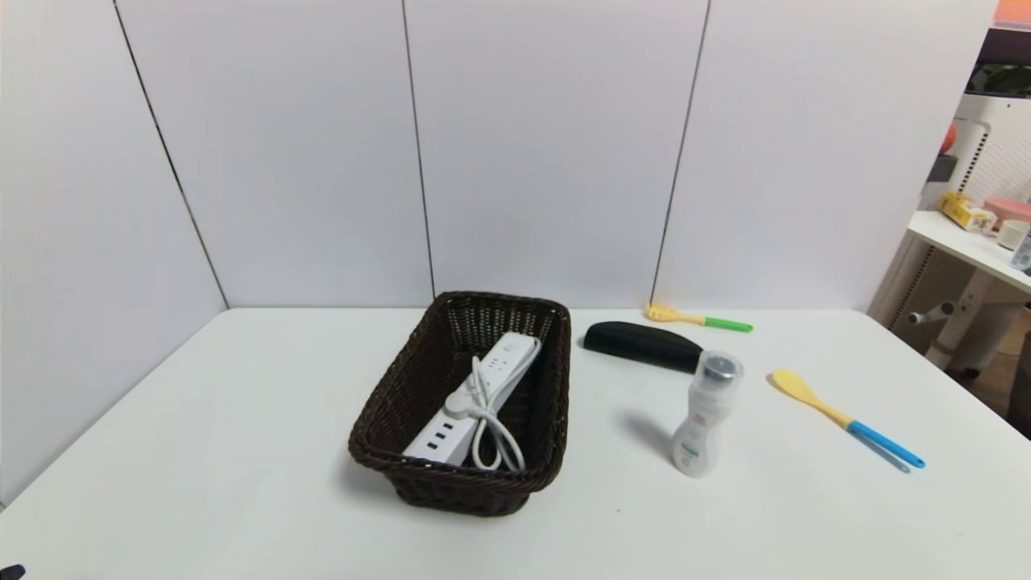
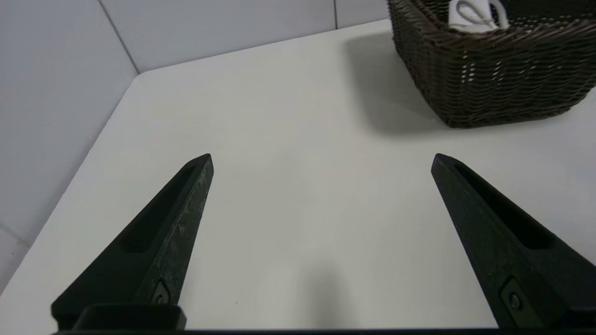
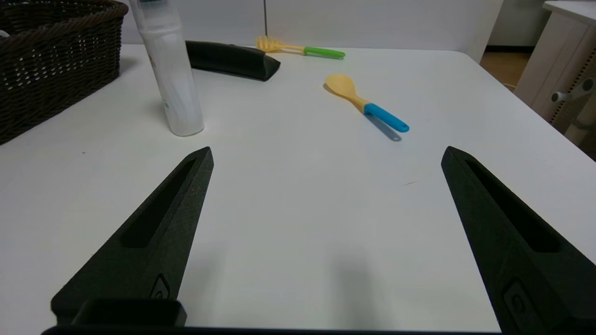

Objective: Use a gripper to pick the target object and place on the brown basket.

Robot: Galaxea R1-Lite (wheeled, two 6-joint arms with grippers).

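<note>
White plastic, long and rectangular: the power strip (image 1: 475, 399) lies inside the dark brown woven wicker basket (image 1: 395, 399), running from the near rim toward 1 o'clock, its bundled white cord (image 1: 490, 419) looped on top. Judging by how things lie, placement is already done.

Handling, as a judgement: rigid shell, moderate weight, smooth and likely a bit slick. Cord is floppy and would drag or snag on wicker. Best hold would be across the narrow width of the body near mid-length, clear of the cord bundle. Not fragile.

Left gripper (image 2: 321, 160): fingers spread wide, nothing between them, low over bare white table (image 2: 279, 139), with the basket off at about 1 o'clock from it. Right gripper (image 3: 326, 153): fingers also spread wide and empty, over the table on the right side.

Beside the basket at 3 o'clock: small white bottle (image 1: 699, 419) standing upright; black oblong case (image 1: 640, 345) beyond it; yellow spoon with blue handle (image 1: 842, 417); yellow fork-like utensil with green handle (image 1: 697, 318) at the far wall.

Writing: bottle label carries print, too small to read. No brand legible on the strip.
</note>
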